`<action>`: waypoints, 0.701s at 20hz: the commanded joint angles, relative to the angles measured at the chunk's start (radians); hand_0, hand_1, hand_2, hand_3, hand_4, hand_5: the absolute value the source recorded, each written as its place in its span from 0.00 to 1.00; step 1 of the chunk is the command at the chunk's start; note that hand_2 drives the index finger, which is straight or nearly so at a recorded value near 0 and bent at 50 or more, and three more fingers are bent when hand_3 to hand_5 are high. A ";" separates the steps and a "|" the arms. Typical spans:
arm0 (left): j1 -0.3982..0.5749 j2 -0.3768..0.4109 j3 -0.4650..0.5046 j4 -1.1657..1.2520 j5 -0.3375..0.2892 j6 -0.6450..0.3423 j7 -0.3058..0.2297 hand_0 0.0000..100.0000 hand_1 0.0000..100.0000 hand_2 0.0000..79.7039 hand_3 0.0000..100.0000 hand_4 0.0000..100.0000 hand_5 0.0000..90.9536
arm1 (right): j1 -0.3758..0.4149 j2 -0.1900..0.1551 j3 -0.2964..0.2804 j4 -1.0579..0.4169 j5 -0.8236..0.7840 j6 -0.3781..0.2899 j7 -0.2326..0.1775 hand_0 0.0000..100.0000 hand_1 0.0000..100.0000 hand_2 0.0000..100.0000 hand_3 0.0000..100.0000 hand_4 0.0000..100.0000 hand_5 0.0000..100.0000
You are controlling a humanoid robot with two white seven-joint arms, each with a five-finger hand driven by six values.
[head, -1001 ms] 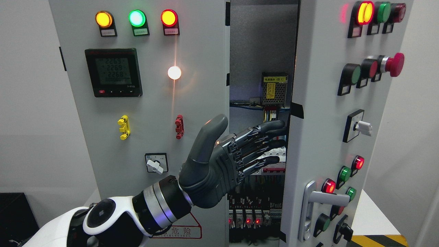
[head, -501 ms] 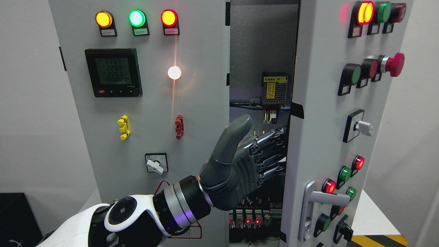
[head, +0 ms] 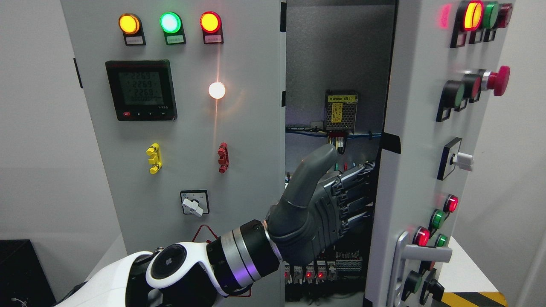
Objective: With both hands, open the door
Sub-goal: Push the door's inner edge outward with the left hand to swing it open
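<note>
The grey cabinet's right door (head: 422, 140) stands partly swung out, with a silver lever handle (head: 420, 253) low on its face. My left hand (head: 346, 183) reaches across from the lower left into the gap. Its fingers (head: 354, 192) lie straight against the inner side of the door's edge, their tips hidden behind it, and the thumb points up. The hand holds nothing. The left door (head: 192, 128) is closed. Inside the cabinet I see a power supply (head: 341, 111) and rows of terminals (head: 315, 273). My right arm is out of view.
The right door carries a red mushroom button (head: 497, 79), a white rotary switch (head: 460, 160) and lit buttons. The left door has a meter (head: 140, 89) and lamps. A white surface (head: 465, 264) with hazard tape (head: 473, 298) lies lower right; a black box (head: 21, 273) lower left.
My left hand has moved right into the gap and its fingertips have gone behind the door edge. The right door has swung further out, widening the opening.
</note>
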 commanded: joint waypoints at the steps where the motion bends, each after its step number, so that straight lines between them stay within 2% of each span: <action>1: -0.009 -0.092 -0.046 0.012 -0.002 0.005 -0.001 0.00 0.00 0.00 0.00 0.00 0.00 | 0.000 0.000 0.000 0.000 0.000 0.001 0.000 0.19 0.00 0.00 0.00 0.00 0.00; 8: -0.035 -0.190 -0.072 0.075 -0.002 0.013 -0.001 0.00 0.00 0.00 0.00 0.00 0.00 | 0.000 0.000 0.000 0.000 0.000 0.001 0.000 0.19 0.00 0.00 0.00 0.00 0.00; 14: -0.049 -0.322 -0.086 0.156 -0.008 0.016 -0.001 0.00 0.00 0.00 0.00 0.00 0.00 | 0.000 0.000 0.000 0.000 0.000 0.001 0.000 0.19 0.00 0.00 0.00 0.00 0.00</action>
